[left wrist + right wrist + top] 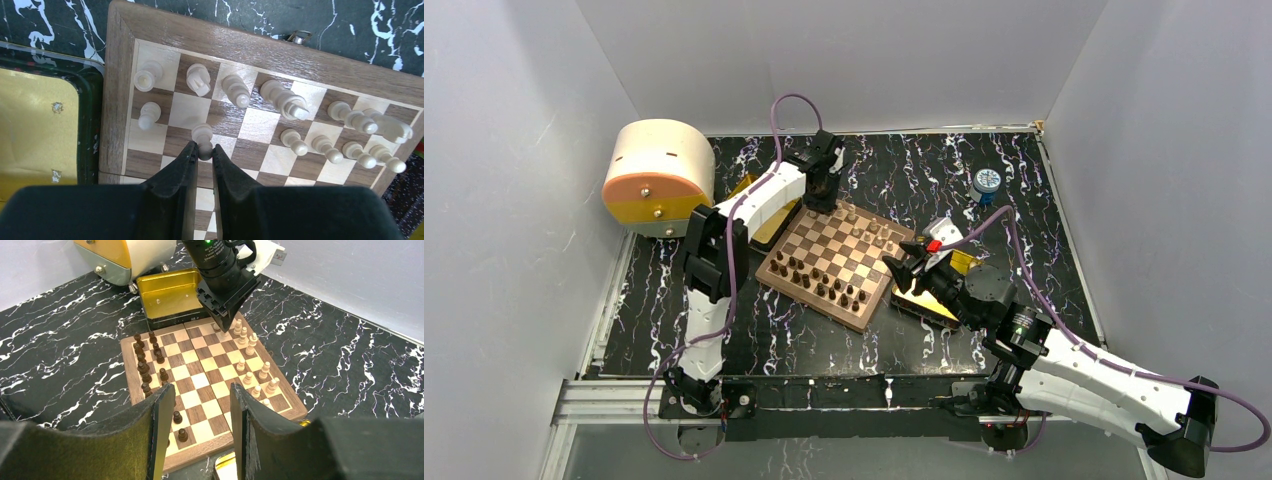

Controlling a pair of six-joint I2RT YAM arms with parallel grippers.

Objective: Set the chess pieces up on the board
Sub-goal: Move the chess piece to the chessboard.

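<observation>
The left gripper is clamped on a light tan pawn at lower centre of the left wrist view, over the board. The right gripper stands open and empty at bottom centre of its view.

My left arm and right arm have white shells and black joints, each with a purple cable. The left hand and right hand have black wedge fingers.
</observation>
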